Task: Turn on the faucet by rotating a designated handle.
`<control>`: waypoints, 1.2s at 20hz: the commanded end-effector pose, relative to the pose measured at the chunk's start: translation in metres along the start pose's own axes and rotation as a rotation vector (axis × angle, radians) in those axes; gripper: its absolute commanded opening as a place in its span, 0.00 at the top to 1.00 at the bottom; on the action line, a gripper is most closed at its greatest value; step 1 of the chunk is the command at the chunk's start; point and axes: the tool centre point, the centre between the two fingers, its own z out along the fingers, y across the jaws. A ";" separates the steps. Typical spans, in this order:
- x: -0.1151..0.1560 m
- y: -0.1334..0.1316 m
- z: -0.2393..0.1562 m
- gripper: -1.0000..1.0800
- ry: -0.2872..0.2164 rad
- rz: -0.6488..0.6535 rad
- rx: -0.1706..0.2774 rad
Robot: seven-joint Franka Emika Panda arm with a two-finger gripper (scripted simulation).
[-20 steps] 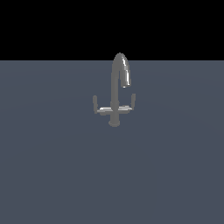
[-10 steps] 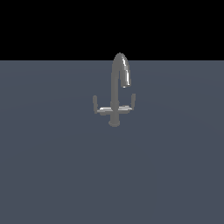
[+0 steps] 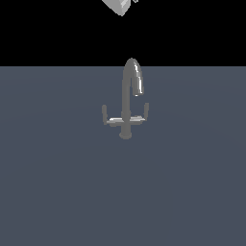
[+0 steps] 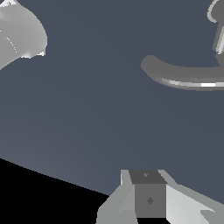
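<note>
The faucet [image 3: 126, 103] stands upright in the middle of the dark grey-blue floor, and its gooseneck spout hooks toward the exterior view's right. The handle [image 3: 108, 118] is the lever on the exterior view's left, ending in an upright tab. Its twin lever [image 3: 141, 115] points the other way. Only a pale grey corner of my arm [image 3: 119, 6] shows at the top edge, high above the faucet and apart from it. In the wrist view the curved spout [image 4: 183, 76] lies ahead of my gripper [image 4: 148, 192]. Only a dark block between pale sides shows there, so the jaws' state is unclear.
The flat grey-blue floor [image 3: 57, 192] stretches around the faucet to a black background. A rounded pale grey body [image 4: 19, 33], seemingly part of the arm, fills a corner of the wrist view.
A pale grey piece of the arm has come into the exterior view at the top edge. The faucet and both levers have not moved.
</note>
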 end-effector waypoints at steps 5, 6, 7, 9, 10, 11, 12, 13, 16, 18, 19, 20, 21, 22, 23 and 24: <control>0.012 0.026 0.001 1.00 -0.105 -0.204 0.014; 0.014 0.030 0.001 1.00 -0.121 -0.235 0.018; 0.016 0.034 0.001 1.00 -0.136 -0.266 0.021; 0.020 0.042 0.001 1.00 -0.166 -0.328 0.029; 0.022 0.046 0.001 1.00 -0.181 -0.359 0.033; 0.025 0.050 0.002 1.00 -0.196 -0.390 0.038; 0.027 0.054 0.002 1.00 -0.211 -0.420 0.043; 0.030 0.057 0.002 1.00 -0.226 -0.451 0.048; 0.037 0.069 0.002 1.00 -0.269 -0.542 0.065; 0.043 0.077 0.003 1.00 -0.297 -0.602 0.078; 0.046 0.081 0.003 1.00 -0.310 -0.632 0.084; 0.049 0.085 0.003 1.00 -0.324 -0.662 0.091; 0.052 0.088 0.003 1.00 -0.337 -0.692 0.099; 0.055 0.092 0.004 1.00 -0.351 -0.722 0.106; 0.058 0.096 0.004 1.00 -0.364 -0.751 0.114; 0.061 0.100 0.004 1.00 -0.377 -0.781 0.122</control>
